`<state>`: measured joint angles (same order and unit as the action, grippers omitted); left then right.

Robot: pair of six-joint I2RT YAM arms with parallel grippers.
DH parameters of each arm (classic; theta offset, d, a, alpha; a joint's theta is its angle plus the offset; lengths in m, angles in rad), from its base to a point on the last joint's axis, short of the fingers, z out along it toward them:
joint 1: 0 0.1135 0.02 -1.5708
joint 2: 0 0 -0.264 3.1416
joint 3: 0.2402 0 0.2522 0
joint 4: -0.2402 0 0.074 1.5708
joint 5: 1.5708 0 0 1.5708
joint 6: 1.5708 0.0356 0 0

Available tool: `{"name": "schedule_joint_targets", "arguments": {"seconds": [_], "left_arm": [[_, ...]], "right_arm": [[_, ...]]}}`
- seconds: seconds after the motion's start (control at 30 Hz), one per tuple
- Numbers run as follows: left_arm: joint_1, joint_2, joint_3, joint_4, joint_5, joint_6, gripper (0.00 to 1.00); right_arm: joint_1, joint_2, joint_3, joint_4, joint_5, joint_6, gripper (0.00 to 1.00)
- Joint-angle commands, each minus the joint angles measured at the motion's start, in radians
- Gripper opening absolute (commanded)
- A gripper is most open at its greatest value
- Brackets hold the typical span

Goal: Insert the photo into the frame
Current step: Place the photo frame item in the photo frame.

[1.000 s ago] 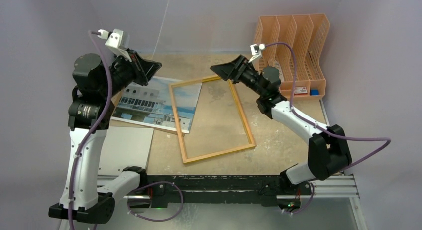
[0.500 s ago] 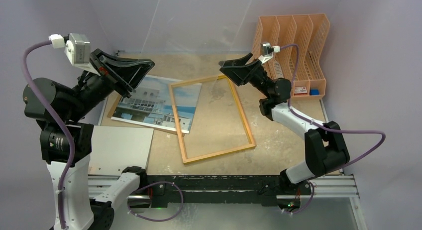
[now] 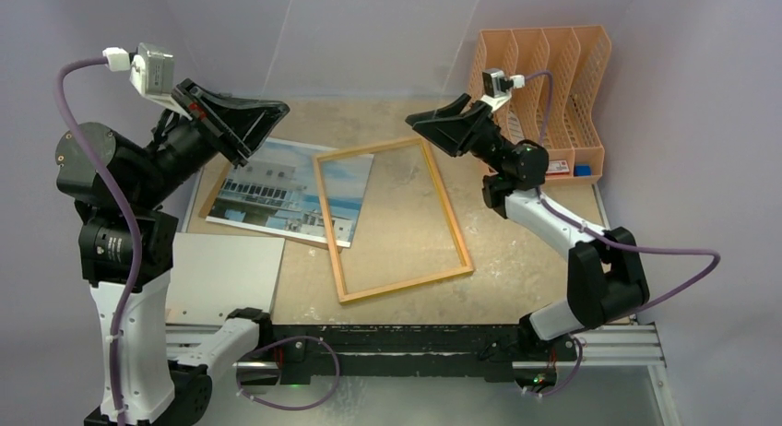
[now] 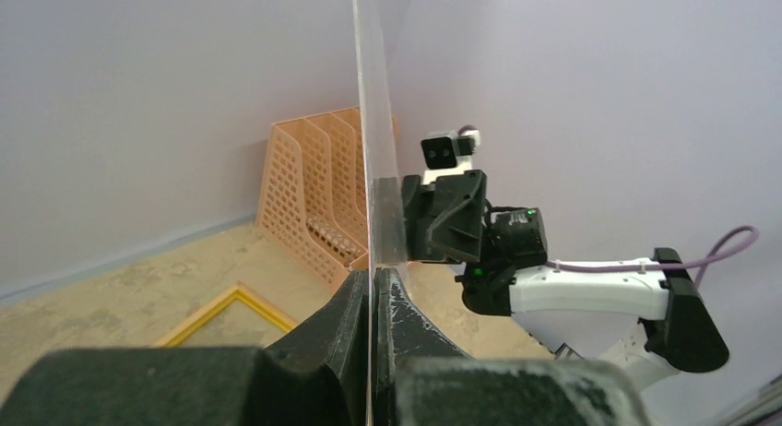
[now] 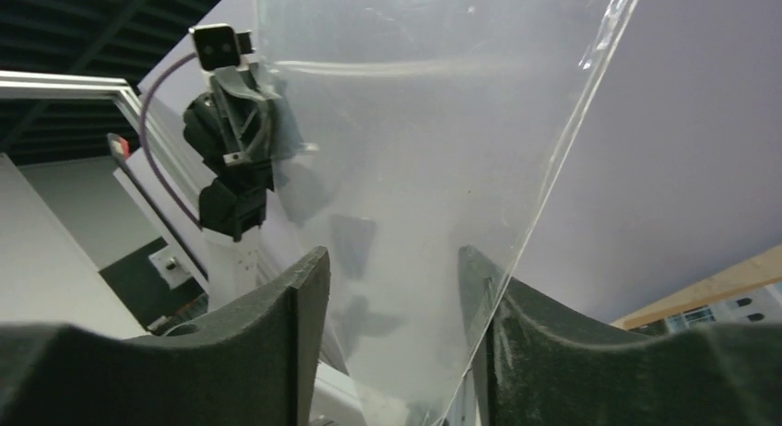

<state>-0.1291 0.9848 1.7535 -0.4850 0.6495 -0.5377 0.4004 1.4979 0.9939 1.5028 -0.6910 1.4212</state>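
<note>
The photo (image 3: 277,191) lies face up on the table at the left, its right part under the frame's left rail. The yellow-edged frame (image 3: 449,209) lies flat in the middle. Above them a clear sheet (image 3: 355,76) hangs upright between both arms. My left gripper (image 3: 275,110) is shut on its left edge, seen pinched thin in the left wrist view (image 4: 373,274). My right gripper (image 3: 417,122) is at the sheet's right edge. In the right wrist view its jaws (image 5: 392,269) stand apart around the sheet (image 5: 415,122), which touches only the right finger (image 5: 498,306).
A peach file rack (image 3: 544,85) stands at the back right, close behind my right wrist. A grey-white panel (image 3: 226,274) lies at the front left. A brown backing board (image 3: 210,197) shows from under the photo. Lilac walls enclose the table.
The left arm has swung up and back, lifting its gripper with the clear sheet. The right wrist has risen and tilted upward at the sheet's other edge.
</note>
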Motion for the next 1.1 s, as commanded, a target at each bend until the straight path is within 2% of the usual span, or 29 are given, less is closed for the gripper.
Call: {"name": "schedule_joint_targets", "arguments": {"seconds": [0.0, 0.2, 0.27, 0.3, 0.33, 0.43, 0.5, 0.53, 0.57, 0.6, 0.73, 0.87, 0.93, 1.07], "left_arm": [[0.005, -0.01, -0.027, 0.026, -0.092, -0.01, 0.0], [0.005, -0.017, -0.064, 0.032, -0.123, -0.011, 0.0], [0.005, -0.022, -0.086, 0.035, -0.125, -0.011, 0.0], [0.005, -0.025, -0.095, 0.034, -0.13, -0.011, 0.02], [0.005, -0.027, -0.106, 0.029, -0.137, -0.011, 0.09], [0.005, -0.029, -0.125, -0.012, -0.205, -0.003, 0.36], [0.005, -0.018, -0.124, -0.072, -0.29, 0.005, 0.69], [0.005, -0.01, -0.123, -0.11, -0.345, 0.009, 0.8], [0.005, 0.0, -0.123, -0.144, -0.408, 0.013, 0.89], [0.005, 0.011, -0.123, -0.192, -0.481, 0.02, 0.92], [0.005, 0.062, -0.125, -0.272, -0.631, 0.061, 0.93], [0.005, 0.101, -0.174, -0.29, -0.725, 0.05, 0.93], [0.005, 0.104, -0.231, -0.286, -0.785, 0.016, 0.93], [0.005, 0.084, -0.41, -0.212, -0.789, -0.046, 0.9]], "right_arm": [[0.003, -0.08, -0.04, 0.263, 0.051, 0.005, 0.51], [0.003, -0.101, -0.105, 0.301, 0.129, 0.015, 0.31], [0.003, -0.103, -0.11, 0.299, 0.135, 0.018, 0.2], [0.003, -0.103, -0.11, 0.292, 0.134, 0.02, 0.11], [0.003, -0.103, -0.112, 0.287, 0.135, 0.022, 0.0], [0.003, -0.111, -0.127, 0.224, 0.134, 0.023, 0.0], [0.0, -0.124, -0.14, 0.143, 0.118, 0.001, 0.0], [0.0, -0.133, -0.141, 0.082, 0.102, -0.023, 0.0], [0.0, -0.142, -0.142, 0.013, 0.085, -0.05, 0.0], [0.0, -0.152, -0.14, -0.073, 0.07, -0.093, 0.0], [0.0, -0.198, -0.107, -0.408, -0.032, -0.247, 0.0], [0.0, -0.24, 0.002, -0.917, -0.043, -0.521, 0.0], [0.0, -0.251, 0.035, -1.108, -0.051, -0.606, 0.0], [0.0, -0.253, 0.071, -1.307, -0.077, -0.729, 0.0]]}}
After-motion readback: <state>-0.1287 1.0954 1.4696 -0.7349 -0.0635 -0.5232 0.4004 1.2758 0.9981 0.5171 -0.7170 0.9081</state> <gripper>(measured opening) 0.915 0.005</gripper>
